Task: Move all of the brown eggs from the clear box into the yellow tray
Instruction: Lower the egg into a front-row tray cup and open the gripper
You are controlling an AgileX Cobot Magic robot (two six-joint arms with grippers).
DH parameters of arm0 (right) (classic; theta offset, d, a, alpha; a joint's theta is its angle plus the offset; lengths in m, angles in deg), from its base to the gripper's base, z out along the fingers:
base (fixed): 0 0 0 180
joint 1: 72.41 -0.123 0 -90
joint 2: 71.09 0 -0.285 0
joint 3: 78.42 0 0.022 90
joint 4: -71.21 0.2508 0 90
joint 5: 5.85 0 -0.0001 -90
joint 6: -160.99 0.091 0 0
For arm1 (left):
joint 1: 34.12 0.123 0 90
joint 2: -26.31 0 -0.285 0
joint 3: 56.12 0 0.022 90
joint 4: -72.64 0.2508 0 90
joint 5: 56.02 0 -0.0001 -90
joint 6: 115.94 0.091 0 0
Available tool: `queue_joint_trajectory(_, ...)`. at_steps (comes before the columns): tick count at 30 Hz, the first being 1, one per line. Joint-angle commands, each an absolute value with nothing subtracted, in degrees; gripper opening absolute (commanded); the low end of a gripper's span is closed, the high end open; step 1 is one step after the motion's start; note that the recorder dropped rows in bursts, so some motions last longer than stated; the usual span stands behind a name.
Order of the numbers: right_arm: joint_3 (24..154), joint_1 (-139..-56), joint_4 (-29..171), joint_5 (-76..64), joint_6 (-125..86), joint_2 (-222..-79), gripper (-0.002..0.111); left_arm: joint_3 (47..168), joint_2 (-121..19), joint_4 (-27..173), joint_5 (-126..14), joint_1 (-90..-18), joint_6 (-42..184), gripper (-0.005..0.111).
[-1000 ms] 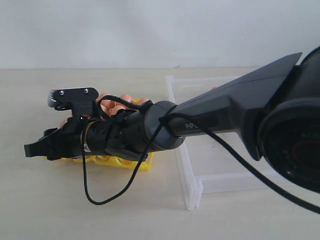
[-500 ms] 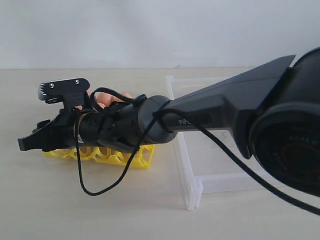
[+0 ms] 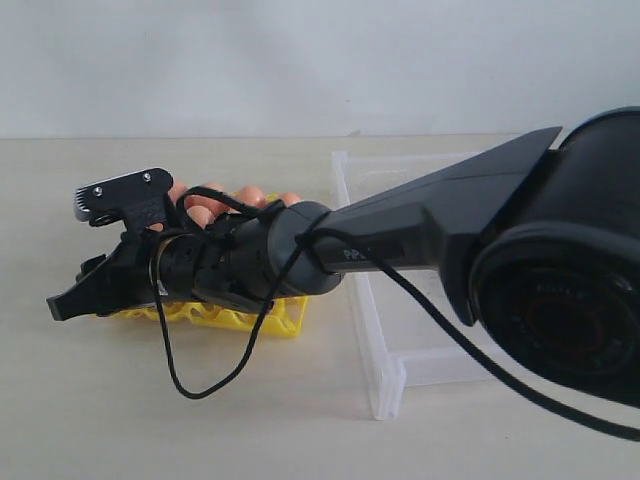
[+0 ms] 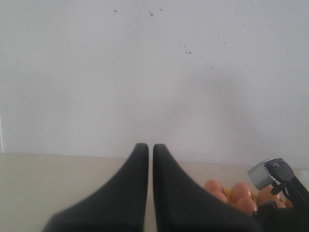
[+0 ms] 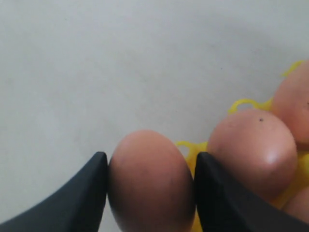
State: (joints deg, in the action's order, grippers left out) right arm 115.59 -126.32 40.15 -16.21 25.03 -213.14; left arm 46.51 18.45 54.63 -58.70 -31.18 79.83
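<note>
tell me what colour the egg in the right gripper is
Orange-brown, plain and unpatterned. The egg in the right gripper shows best in the right wrist view.

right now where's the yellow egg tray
Exterior view, left half: the bright yellow plastic egg tray sits left of the clear plastic box, behind the right arm.

My matte black right arm (image 3: 430, 215) shows pale lettering (image 3: 355, 254), a looping black cable (image 3: 196, 396), a two-screw grey bracket (image 3: 120, 190) and black wedge-fingered right gripper (image 3: 72, 298).

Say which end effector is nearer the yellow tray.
Right. The right end effector grips a brown egg at the yellow tray; the left end effector sits farther back.
</note>
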Motion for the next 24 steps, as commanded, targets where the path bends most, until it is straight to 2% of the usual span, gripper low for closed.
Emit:
queue_joint_trajectory(1, 115.8, -126.1, 40.3, -16.9, 26.1, -214.3, 0.0, 46.7, 18.5, 54.4, -59.0, -31.4, 80.0, 0.004)
queue_joint_trajectory(3, 115.8, -126.1, 40.5, -17.2, 26.1, -214.4, 0.001, 46.7, 18.5, 54.4, -59.0, -31.4, 80.0, 0.004)
queue_joint_trajectory(5, 115.8, -126.1, 40.5, -17.5, 26.2, -214.4, 0.008, 46.7, 18.5, 54.4, -59.0, -31.4, 80.0, 0.004)
queue_joint_trajectory(10, 115.8, -126.1, 41.0, -17.4, 25.8, -214.4, 0.036, 46.7, 18.5, 54.4, -59.0, -31.4, 80.0, 0.004)
queue_joint_trajectory(15, 115.8, -126.1, 41.0, -15.8, 23.9, -214.4, 0.039, 46.7, 18.5, 54.4, -59.0, -31.4, 80.0, 0.004)
queue_joint_trajectory(21, 115.8, -126.1, 41.0, -14.5, 23.9, -214.1, 0.059, 46.7, 18.5, 54.4, -59.0, -31.4, 80.0, 0.004)
queue_joint_trajectory(24, 115.8, -126.1, 41.0, -12.6, 23.9, -214.1, 0.061, 46.7, 18.5, 54.4, -59.0, -31.4, 80.0, 0.004)
